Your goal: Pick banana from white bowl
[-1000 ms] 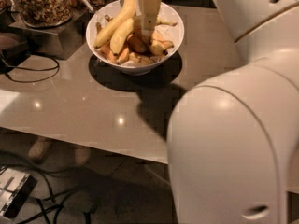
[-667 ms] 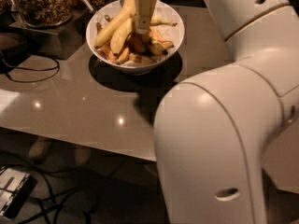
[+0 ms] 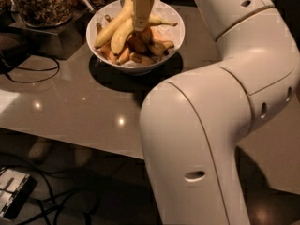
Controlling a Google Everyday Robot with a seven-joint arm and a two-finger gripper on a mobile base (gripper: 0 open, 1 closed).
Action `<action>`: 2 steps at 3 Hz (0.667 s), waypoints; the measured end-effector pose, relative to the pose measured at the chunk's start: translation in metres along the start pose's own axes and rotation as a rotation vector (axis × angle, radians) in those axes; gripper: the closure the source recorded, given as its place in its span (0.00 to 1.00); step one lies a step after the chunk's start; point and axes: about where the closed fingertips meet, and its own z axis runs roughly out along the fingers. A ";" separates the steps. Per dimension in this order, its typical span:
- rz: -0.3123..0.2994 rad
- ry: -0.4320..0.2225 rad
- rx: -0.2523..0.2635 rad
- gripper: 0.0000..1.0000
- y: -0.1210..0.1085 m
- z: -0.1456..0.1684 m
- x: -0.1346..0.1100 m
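Note:
The white bowl stands at the back of the grey table, full of bananas. The banana, long, curved and bright yellow, lies across the left of the bowl, leaning on its rim. Short orange-yellow bananas fill the middle. My gripper reaches down at a slant into the bowl, just right of the long banana, with its tip among the fruit. What it touches is hidden.
A glass jar of brown nuts stands on a dark block at the back left. A black cable loops on the table's left. My white arm blocks the right half. Wires and a device lie on the floor.
The gripper has shifted slightly left over the bowl. The arm's big white link has swung left and fills a little less of the view. The bananas and bowl have not moved.

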 end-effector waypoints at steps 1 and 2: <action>0.021 0.010 -0.011 0.33 -0.002 0.008 0.005; 0.041 0.021 -0.030 0.35 -0.002 0.020 0.010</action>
